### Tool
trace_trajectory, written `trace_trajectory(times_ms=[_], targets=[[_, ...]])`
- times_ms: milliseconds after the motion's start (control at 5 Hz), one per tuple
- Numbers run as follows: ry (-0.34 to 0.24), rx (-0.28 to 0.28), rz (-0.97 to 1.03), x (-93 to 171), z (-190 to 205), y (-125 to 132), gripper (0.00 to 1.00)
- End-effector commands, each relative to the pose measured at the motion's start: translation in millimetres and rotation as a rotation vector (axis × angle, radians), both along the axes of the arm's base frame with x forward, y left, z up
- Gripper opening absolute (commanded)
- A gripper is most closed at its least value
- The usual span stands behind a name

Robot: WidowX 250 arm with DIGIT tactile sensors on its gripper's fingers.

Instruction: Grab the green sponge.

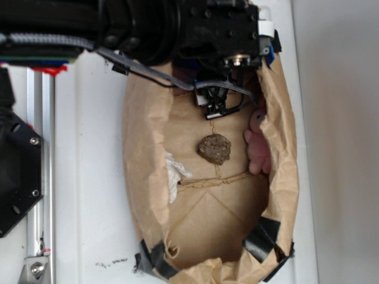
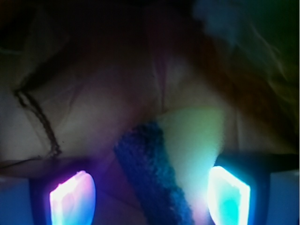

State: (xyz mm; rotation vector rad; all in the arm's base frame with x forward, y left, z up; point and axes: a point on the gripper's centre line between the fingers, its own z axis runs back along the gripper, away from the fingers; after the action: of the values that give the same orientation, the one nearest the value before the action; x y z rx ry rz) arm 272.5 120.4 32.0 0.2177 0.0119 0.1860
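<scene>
Brown paper bag point(image 1: 148, 118) lay on white tabletop point(image 1: 89, 177), and at its twelve o'clock the gripper point(image 2: 150, 194) hung spread apart around the green sponge point(image 2: 173, 150), squeeze not yet made.

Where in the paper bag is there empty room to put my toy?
The bare brown floor below the rock, between white paper and black tape. It's crowded up top: hand, green sponge, pink bunny.

One sponge point(image 2: 173, 159), one bunny point(image 1: 259, 145), one brown lump point(image 1: 215, 148)
</scene>
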Motion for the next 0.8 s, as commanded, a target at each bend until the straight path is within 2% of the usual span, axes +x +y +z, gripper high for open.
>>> trace_trajectory(times_ms=[0, 600], targets=[[-0.053, 0.016, -0.009, 10.1, 11.7, 3.8, 0.0], [-0.061, 0.026, -0.023, 5.2, 14.8, -3.9, 0.0]])
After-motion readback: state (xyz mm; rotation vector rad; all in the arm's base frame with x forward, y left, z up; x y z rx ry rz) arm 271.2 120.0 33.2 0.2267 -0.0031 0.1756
